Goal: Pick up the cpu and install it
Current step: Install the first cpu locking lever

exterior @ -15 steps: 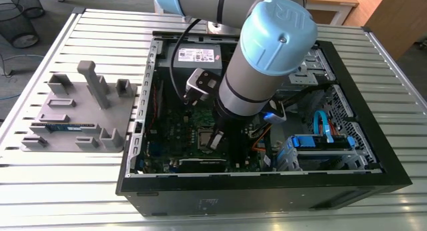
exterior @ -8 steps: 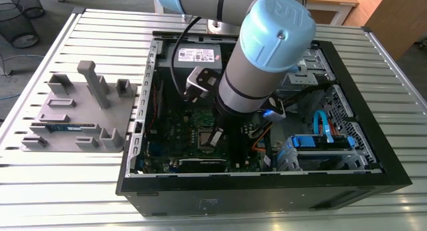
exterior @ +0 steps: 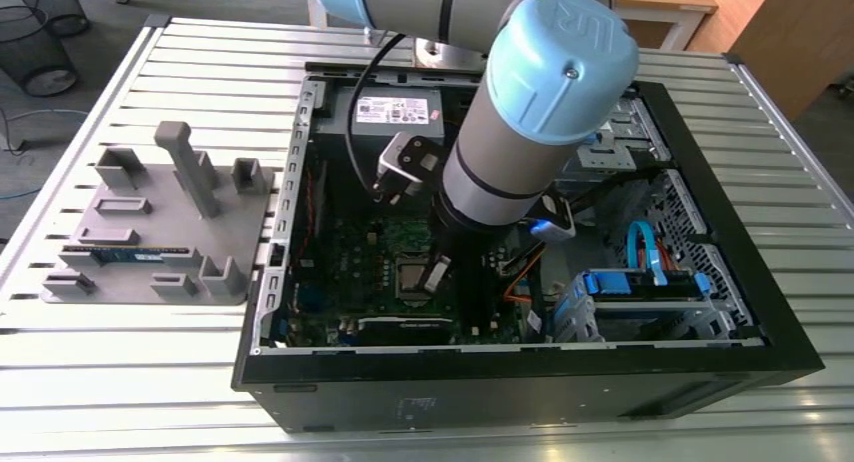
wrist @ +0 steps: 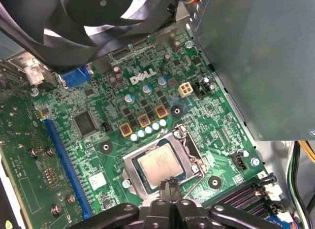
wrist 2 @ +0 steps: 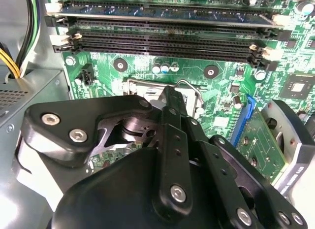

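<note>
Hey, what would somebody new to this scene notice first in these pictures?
The thick arm with its pale blue cap reaches into the open computer case in the exterior view. In the first wrist view, the silver cpu lies in its socket on the green motherboard, the shut gripper at its edge.

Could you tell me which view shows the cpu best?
First wrist view: the cpu lies flat in its socket, silver top plain. The second wrist view has the gripper covering most of it; the exterior view, the arm crowding it.

Arm (exterior: 514,152) angled downward, end effector (wrist: 168,185) pinched closed
</note>
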`<state>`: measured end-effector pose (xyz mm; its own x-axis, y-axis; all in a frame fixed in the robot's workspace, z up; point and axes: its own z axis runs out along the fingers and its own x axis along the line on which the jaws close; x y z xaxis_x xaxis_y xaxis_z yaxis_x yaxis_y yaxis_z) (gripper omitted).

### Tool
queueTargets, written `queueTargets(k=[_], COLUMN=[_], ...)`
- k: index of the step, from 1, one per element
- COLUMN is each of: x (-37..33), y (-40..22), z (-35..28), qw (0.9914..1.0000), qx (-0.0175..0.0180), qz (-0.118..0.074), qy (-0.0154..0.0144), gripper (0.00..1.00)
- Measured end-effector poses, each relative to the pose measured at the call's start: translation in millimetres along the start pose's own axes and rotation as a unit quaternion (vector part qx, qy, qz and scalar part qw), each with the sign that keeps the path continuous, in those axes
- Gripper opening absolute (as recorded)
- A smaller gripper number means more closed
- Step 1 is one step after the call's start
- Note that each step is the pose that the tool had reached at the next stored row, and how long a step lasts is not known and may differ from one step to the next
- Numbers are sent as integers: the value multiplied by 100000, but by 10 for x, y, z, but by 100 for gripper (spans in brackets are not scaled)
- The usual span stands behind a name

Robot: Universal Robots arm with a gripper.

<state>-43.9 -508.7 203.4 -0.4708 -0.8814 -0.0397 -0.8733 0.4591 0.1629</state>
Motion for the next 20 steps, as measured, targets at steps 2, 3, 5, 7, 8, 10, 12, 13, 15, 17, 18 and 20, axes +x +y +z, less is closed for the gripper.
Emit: queueTargets(k=[2, 3, 5, 7, 8, 10, 12, 13, 15, 17, 18, 20], x=[-3, -6, -13, -19, -22, -29, -37, -41, -49, -52, -53, -53], y=[0, 2, 5, 6, 5, -4, -18, -26, -40, -46, -46, -45], z=[0, 0, 1, 2, 2, 1, -1, -2, -3, -4, -4, -4], qw=[100000, 100000, 100000, 100000, 100000, 100000, 100000, 100000, 100000, 100000, 100000, 100000], qx=[1, 3, 6, 4, 1, 0, 6, 13, 9, 15, 17, 12], qz=[15, 24, 44, 77, 99, 146, 194, 212, 261, 298, 300, 302], qy=[-4, 3, -6, -15, -17, -26, -34, -36, -45, -50, -49, -54], gripper=[11, 11, 11, 11, 11, 11, 11, 11, 11, 11, 11, 11])
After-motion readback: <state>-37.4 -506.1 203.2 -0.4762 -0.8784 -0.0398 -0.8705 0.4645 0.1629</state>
